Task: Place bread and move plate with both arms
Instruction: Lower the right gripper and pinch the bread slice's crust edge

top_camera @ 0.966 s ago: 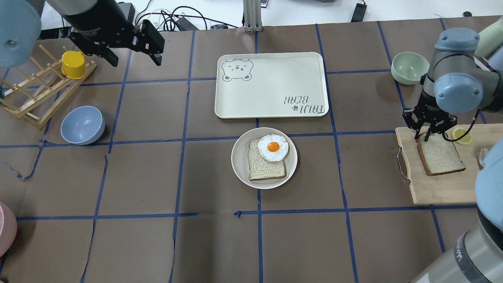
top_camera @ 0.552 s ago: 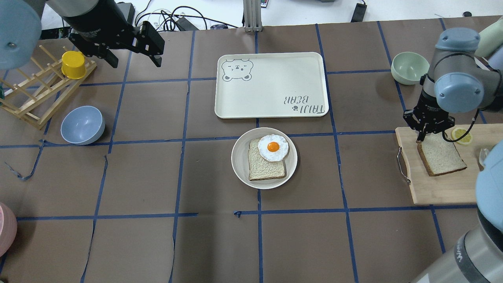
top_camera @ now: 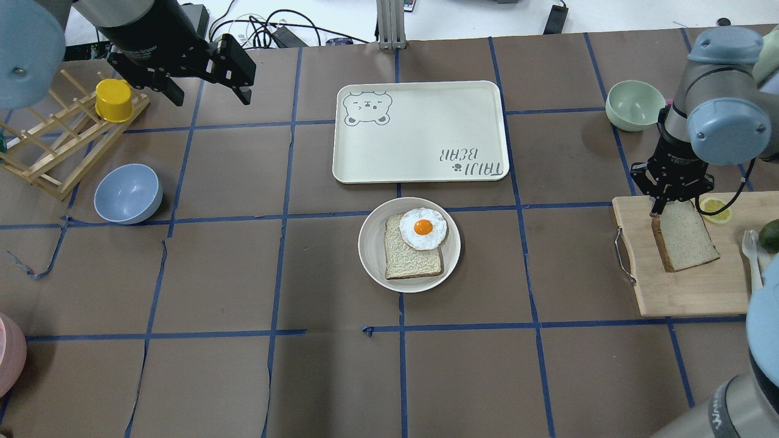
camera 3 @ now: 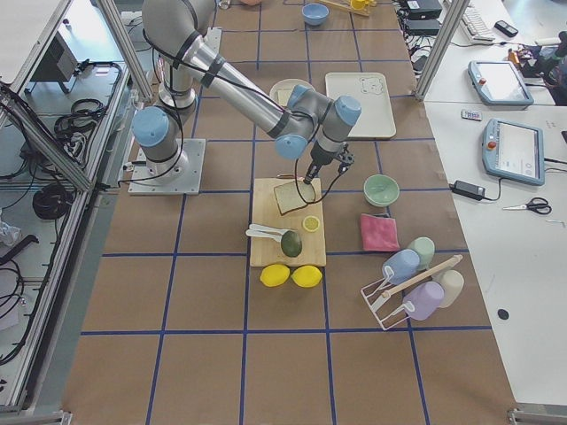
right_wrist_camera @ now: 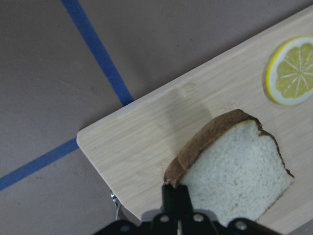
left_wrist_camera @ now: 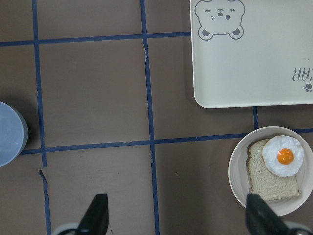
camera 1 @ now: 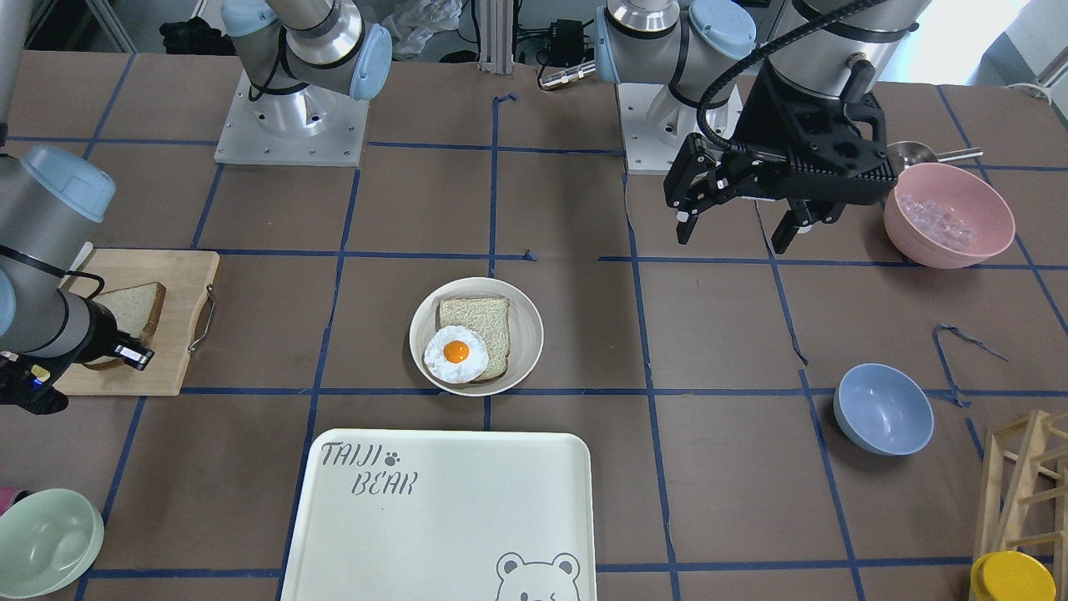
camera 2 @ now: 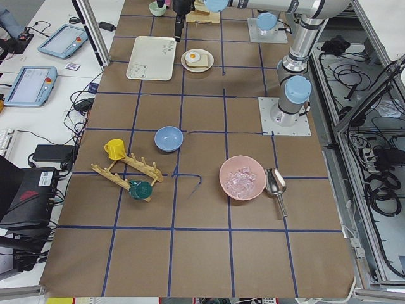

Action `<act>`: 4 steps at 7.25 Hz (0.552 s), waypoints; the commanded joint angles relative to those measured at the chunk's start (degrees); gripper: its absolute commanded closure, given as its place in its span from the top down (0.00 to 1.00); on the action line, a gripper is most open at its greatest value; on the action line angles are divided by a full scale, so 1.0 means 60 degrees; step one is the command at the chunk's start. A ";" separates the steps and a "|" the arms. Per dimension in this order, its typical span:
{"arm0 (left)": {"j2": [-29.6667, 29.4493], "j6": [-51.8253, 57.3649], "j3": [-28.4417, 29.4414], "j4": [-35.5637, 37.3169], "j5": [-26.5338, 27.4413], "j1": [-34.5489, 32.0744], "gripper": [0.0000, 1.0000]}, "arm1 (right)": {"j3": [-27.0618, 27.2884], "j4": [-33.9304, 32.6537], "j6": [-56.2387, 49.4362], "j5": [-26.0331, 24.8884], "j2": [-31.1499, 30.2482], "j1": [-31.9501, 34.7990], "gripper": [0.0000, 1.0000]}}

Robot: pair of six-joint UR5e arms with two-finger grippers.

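Note:
The bread (top_camera: 686,238), pale with a dark-brown crust, is tilted up over the wooden cutting board (top_camera: 681,292) at the right. My right gripper (top_camera: 668,205) is shut on its far crust edge; the wrist view shows a finger (right_wrist_camera: 175,198) against the crust of the bread (right_wrist_camera: 234,166). The plate (top_camera: 371,249) sits mid-table and holds a tanner slice with a fried egg (top_camera: 423,229). It also shows in the left wrist view (left_wrist_camera: 237,171). My left gripper (top_camera: 210,96) hangs open and empty, high over the far left.
A cream bear tray (top_camera: 420,131) lies just beyond the plate. A green bowl (top_camera: 635,103) stands beyond the board; a lemon slice (top_camera: 715,210) and an avocado (top_camera: 770,234) lie on it. A blue bowl (top_camera: 128,193) and a rack with a yellow cup (top_camera: 112,100) stand at the left.
My right gripper has shut on the bread's far edge and raised it, so the slice now tilts up and looks narrower. The left arm has barely moved.

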 commanded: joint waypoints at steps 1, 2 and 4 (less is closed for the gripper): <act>-0.0007 0.0010 -0.0016 0.0000 0.0000 0.0006 1.00 | -0.0103 0.0511 0.0073 0.0318 -0.0572 0.0056 0.00; -0.0007 0.0010 -0.0001 0.0000 0.0000 0.0006 1.00 | -0.0698 0.1762 0.0089 0.0800 -0.0822 0.0100 0.00; 0.0008 0.0010 -0.0001 0.0000 0.0000 -0.0009 1.00 | -0.2148 0.3686 0.0278 0.1009 -0.0971 0.0479 0.00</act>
